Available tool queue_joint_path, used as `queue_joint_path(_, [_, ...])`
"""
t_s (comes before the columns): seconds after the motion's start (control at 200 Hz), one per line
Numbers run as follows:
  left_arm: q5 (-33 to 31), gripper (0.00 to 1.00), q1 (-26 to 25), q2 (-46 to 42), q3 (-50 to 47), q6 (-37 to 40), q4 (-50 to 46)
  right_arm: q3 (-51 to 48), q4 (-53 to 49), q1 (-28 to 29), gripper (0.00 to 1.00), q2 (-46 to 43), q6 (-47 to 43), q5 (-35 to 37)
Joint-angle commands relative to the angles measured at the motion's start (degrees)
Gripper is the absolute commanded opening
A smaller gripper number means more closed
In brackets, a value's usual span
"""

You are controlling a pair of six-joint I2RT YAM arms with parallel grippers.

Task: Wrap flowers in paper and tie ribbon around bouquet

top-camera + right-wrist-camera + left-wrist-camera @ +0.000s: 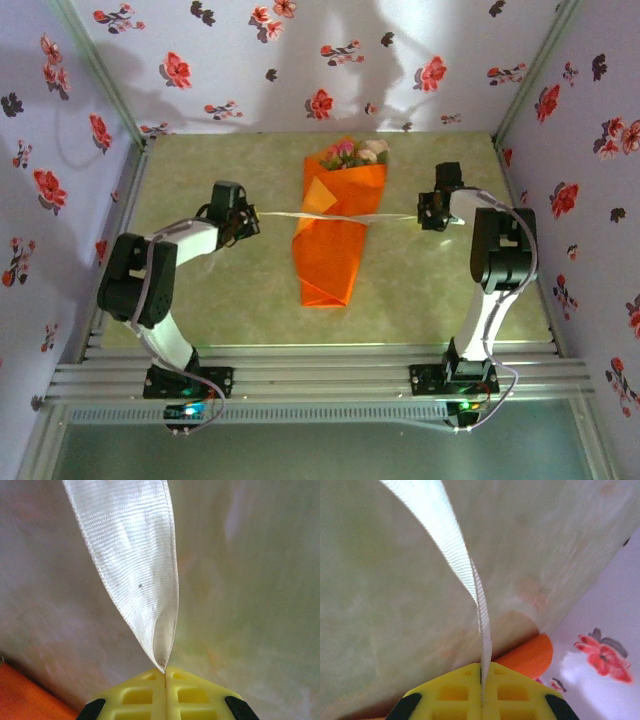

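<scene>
The bouquet [338,225] lies mid-table, an orange paper [330,255] cone with pink and cream flowers [355,152] at its far, wide end. A pale cream ribbon [335,216] is stretched taut across its pinched middle. My left gripper [252,218] is shut on the ribbon's left end. My right gripper [424,215] is shut on its right end. In the left wrist view the ribbon [465,575] runs up from between the closed yellow fingers [455,692], with orange paper [530,655] behind. The right wrist view has the ribbon [135,570] folded into the closed fingers [190,692].
The table [200,290] is pale green, boxed in by walls papered with red flower prints [320,103]. Metal rails [320,385] carry both arm bases along the near edge. An orange corner [25,695] of paper sits low left in the right wrist view.
</scene>
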Motion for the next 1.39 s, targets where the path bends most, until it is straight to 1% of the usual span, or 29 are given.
queue_joint_path(0.0, [-1.0,0.00,3.7,-3.7,-2.8,-6.8,-0.5,-0.4,-1.0,-2.7,0.00,-2.0,-3.3,2.5])
queue_joint_path(0.105, [-1.2,0.00,6.2,-6.1,-5.4,-6.0,-1.3,-0.4,-1.7,-4.9,0.00,-1.8,-4.4,2.2])
queue_joint_path(0.23, [-1.2,0.00,7.9,-7.7,-7.9,-5.6,-1.5,-0.8,-2.1,-6.7,0.00,-2.1,-5.2,2.0])
queue_joint_path(0.46, [0.7,0.00,8.0,-6.1,-6.5,-2.2,-8.0,-1.6,-3.9,-5.7,0.00,-2.5,-5.2,1.6])
queue_joint_path(0.525, [2.5,0.00,7.9,-4.7,-5.3,-0.8,-8.6,-2.2,-3.6,-5.7,0.00,-2.8,-5.2,1.3])
queue_joint_path(0.66, [5.5,0.44,7.0,-2.5,-1.2,1.6,-14.1,-1.9,-5.1,-5.7,0.00,-2.9,-6.1,0.9])
queue_joint_path(0.725, [5.8,0.59,5.8,-2.7,1.6,2.7,-19.4,-2.1,-5.2,-5.6,0.00,-3.2,-6.3,0.5])
queue_joint_path(0.76, [5.7,0.63,4.9,-3.0,3.7,3.8,-23.1,-2.2,-5.4,-5.6,0.00,-3.3,-6.3,0.4])
queue_joint_path(0.835, [4.3,0.66,1.6,-3.8,8.3,5.0,-30.8,-2.1,-5.7,-5.5,0.00,-3.7,-6.7,0.4])
queue_joint_path(0.875, [2.9,0.74,-0.8,-4.1,10.6,4.3,-34.1,-2.2,-5.8,-5.5,0.00,-3.8,-6.9,0.4])
queue_joint_path(0.905, [2.1,0.76,-2.8,-4.0,11.7,3.3,-34.5,-2.2,-5.9,-5.6,0.00,-3.9,-6.9,0.4])
queue_joint_path(0.98, [2.1,0.77,-7.3,-1.9,12.7,-0.2,-29.4,-2.6,-5.7,-5.6,0.00,-4.1,-7.0,0.3])
queue_joint_path(1.05, [3.5,0.77,-10.2,2.6,14.8,-2.4,-24.7,-2.5,-5.7,-5.6,0.00,-3.8,-7.2,0.0])
queue_joint_path(1.145, [3.9,0.77,-11.6,8.6,19.9,-0.9,-24.7,-2.6,-5.5,-5.5,0.00,-3.7,-7.0,-0.3])
queue_joint_path(1.245, [4.7,0.76,-11.6,14.5,24.4,1.3,-25.8,-2.3,-5.6,-5.5,0.00,-3.6,-7.2,-0.4])
queue_joint_path(1.32, [4.6,0.72,-11.6,17.2,26.6,2.4,-26.1,-2.2,-5.7,-5.5,0.00,-3.6,-7.4,-0.7])
queue_joint_path(1.39, [3.4,0.59,-11.3,19.1,28.1,4.1,-25.3,-2.0,-5.8,-5.5,0.00,-3.3,-7.6,-0.9])
